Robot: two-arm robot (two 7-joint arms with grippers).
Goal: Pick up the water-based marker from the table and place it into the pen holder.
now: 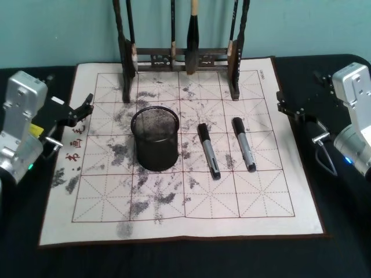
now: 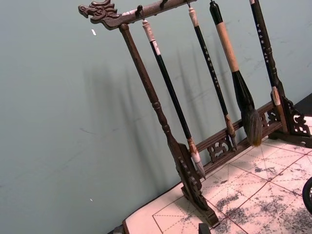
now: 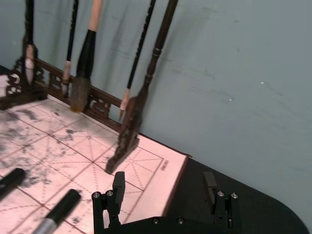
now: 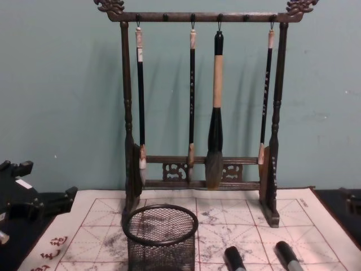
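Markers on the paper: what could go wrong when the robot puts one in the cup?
The left marker and right marker lie side by side, so the open right gripper could knock one grabbing the other. The mesh pen holder looks light; a bump at its rim might tip it. The left gripper waits at the mat's left edge.

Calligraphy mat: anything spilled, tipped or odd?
Only grey ink smudges across the mat. Pen holder upright; one marker and a second marker lie flat beside it. Brush rack standing. Left gripper and right gripper parked alongside.
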